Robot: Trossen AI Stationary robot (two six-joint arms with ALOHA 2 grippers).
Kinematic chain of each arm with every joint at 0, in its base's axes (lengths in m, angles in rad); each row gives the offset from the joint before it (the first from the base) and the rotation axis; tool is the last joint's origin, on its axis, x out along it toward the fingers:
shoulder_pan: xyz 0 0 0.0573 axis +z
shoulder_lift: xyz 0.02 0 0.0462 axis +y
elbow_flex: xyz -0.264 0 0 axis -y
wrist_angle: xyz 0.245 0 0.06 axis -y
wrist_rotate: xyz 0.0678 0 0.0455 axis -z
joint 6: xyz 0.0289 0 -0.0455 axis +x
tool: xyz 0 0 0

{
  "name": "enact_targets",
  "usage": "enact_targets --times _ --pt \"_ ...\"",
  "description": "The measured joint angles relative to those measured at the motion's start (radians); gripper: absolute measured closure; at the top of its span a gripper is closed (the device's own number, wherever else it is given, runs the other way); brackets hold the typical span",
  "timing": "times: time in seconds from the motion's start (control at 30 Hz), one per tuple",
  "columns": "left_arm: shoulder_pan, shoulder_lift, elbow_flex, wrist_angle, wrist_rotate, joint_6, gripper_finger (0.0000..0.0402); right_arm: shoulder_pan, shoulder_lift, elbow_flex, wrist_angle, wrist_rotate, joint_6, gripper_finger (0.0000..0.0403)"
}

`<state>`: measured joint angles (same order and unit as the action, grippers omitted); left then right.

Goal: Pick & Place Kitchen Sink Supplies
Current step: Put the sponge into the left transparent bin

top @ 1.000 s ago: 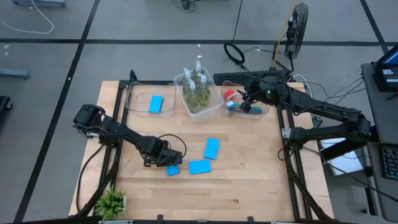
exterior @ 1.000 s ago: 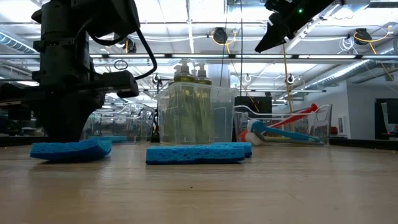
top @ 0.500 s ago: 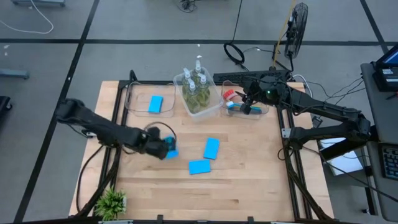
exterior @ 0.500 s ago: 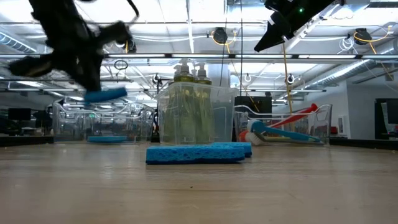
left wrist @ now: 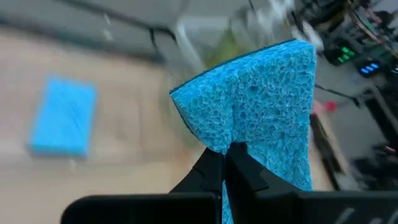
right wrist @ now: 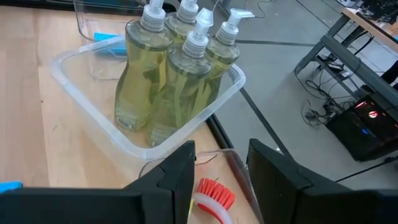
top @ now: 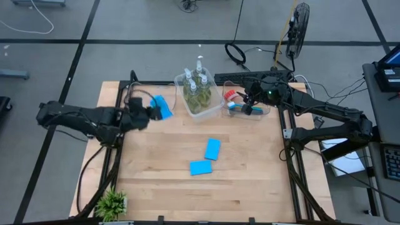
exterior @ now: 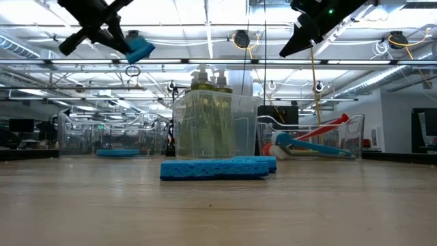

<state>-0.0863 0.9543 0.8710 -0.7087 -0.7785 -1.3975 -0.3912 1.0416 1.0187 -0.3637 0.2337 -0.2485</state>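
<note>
Left gripper (top: 152,112) pinches a blue sponge (top: 164,109) above the left tub's (top: 132,107) near rim, clear of the table.

The wooden tabletop (top: 250,175) carries three clear tubs (top: 201,103) along its far edge, two blue sponges (top: 206,157) near the middle, and a potted plant (top: 112,203) at the near-left corner.

From where I stand, the table's (top: 250,187) near half lies open, save two sponges (top: 206,157) at the centre and a potted plant (top: 112,203) at seven o'clock. Three tubs (top: 199,94) wall the twelve o'clock edge; the left gripper (top: 152,112) with a sponge (top: 164,107) and the right gripper (top: 250,103) hang over the outer tubs.
</note>
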Motion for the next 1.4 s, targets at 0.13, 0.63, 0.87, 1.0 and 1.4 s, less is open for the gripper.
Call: enact_targets --times 0.13,0.63,0.87,1.0,1.4 --pt "0.125 -0.001 0.059 -0.006 -0.040 0.231 0.0399 0.000 0.000 0.000 -0.008 0.000 0.000 0.0266" --pt "0.672 0.319 0.324 -0.516 0.286 0.643 0.0400 0.000 0.000 0.000 -0.015 0.000 0.000 0.0266" --pt "0.892 0.378 0.286 -0.453 0.443 0.836 0.0400 0.000 0.000 0.000 -0.015 0.000 0.001 0.0266" --pt "0.966 0.404 0.286 -0.397 0.513 0.915 0.0400 0.000 0.000 0.000 -0.016 0.001 0.001 0.0266" --pt "0.975 0.563 0.285 -0.403 0.570 0.974 0.0400 0.000 0.000 0.000 -0.016 0.000 0.001 0.0266"
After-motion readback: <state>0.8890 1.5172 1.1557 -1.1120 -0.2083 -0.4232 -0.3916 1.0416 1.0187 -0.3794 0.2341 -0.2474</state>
